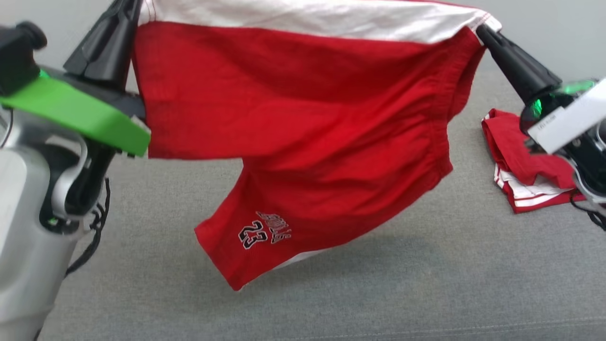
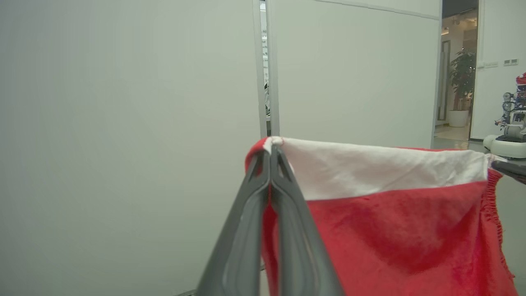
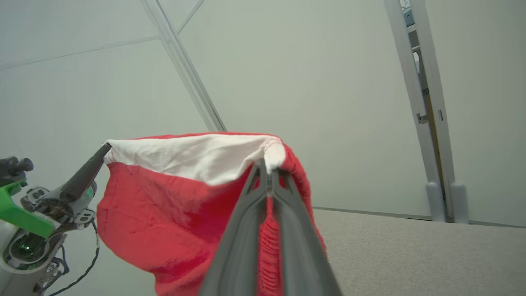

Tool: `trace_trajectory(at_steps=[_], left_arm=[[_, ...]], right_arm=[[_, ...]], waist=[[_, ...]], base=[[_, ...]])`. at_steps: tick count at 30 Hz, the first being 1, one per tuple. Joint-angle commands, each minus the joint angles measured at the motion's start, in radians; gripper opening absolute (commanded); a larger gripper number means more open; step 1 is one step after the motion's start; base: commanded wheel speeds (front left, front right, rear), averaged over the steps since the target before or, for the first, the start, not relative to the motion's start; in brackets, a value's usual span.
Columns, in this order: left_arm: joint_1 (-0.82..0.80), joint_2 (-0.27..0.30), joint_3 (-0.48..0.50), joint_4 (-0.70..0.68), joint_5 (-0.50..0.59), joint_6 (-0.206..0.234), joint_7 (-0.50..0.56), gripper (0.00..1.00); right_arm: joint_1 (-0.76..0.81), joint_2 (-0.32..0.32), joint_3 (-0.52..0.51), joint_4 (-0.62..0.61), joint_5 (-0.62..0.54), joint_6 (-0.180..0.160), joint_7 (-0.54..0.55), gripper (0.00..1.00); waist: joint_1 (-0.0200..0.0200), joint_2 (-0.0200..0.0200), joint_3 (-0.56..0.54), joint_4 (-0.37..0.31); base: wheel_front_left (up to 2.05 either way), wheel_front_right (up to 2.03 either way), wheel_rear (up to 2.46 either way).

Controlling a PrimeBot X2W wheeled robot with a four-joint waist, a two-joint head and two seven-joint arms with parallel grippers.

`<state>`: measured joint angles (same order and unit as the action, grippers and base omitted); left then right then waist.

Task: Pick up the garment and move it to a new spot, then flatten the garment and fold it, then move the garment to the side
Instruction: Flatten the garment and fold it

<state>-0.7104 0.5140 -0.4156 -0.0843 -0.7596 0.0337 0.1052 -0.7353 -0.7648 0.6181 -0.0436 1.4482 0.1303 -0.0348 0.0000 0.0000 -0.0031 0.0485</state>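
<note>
Shorts (image 1: 303, 118), red with a white band (image 1: 307, 16) along the upper edge, hang spread in the air between the two grippers, clear of the grey surface (image 1: 378, 293) below. The left gripper (image 1: 124, 14) is closed on the upper left corner of the shorts. In the left wrist view its two fingers (image 2: 242, 230) press together, with the white-and-red hem pinched at their tips. The right gripper (image 1: 482, 32) is closed on the upper right corner, by the gathered waistband. The right wrist view shows its fingers (image 3: 242, 234) meeting on the cloth where the white band joins the red ribbing. The top edge runs nearly taut from one grip to the other. Below it the cloth sags. One leg drops lower at centre-left, tilted, with a "23" print (image 1: 251, 235) near its hem. Its lowest corner hangs above the surface, with a soft shadow beneath it. To the right on the surface lies a pile (image 1: 525, 170) of folded red cloth with white stripes, well apart from the hanging shorts and partly behind the right arm. A pale wall (image 1: 544, 28) stands behind. In the left wrist view a doorway at far right shows a plant (image 2: 462, 78) and another robot (image 2: 511, 119).
</note>
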Motion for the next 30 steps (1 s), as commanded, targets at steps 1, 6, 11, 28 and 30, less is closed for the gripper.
trace_trajectory(at_steps=[1, 6, 11, 28, 30], left_arm=[[-0.031, -0.006, 0.003, 0.019, -0.005, -0.007, 0.004, 0.0], [-0.209, -0.066, -0.003, 0.224, -0.018, -0.047, 0.01, 0.0], [-0.432, -0.139, -0.001, 0.472, 0.028, -0.083, -0.08, 0.0], [-0.708, -0.315, 0.016, 0.951, 0.166, -0.152, -0.37, 0.0], [-0.668, -0.34, 0.044, 0.949, 0.161, -0.155, -0.368, 0.0]], right_arm=[[-0.029, 0.011, 0.005, 0.018, -0.014, 0.001, 0.002, 0.0], [-0.23, 0.097, 0.07, 0.215, -0.166, 0.0, 0.003, 0.0], [-0.456, 0.215, 0.117, 0.451, -0.301, 0.0, -0.072, 0.0], [-0.763, 0.434, 0.288, 0.922, -0.583, 0.0, -0.231, 0.0], [-0.736, 0.413, 0.327, 0.909, -0.566, 0.0, -0.232, 0.0]], waist=[[0.0, 0.0, 0.028, 0.0], [0.0, 0.0, 0.139, -0.003], [0.0, 0.0, 0.256, -0.006], [0.0, 0.0, 0.575, 0.03], [0.0, 0.0, 0.597, 0.037]], base=[[0.0, 0.0, 0.0], [0.0, 0.0, 0.0], [0.0, 0.0, 0.0], [0.0, 0.0, 0.0], [0.0, 0.0, 0.0]])
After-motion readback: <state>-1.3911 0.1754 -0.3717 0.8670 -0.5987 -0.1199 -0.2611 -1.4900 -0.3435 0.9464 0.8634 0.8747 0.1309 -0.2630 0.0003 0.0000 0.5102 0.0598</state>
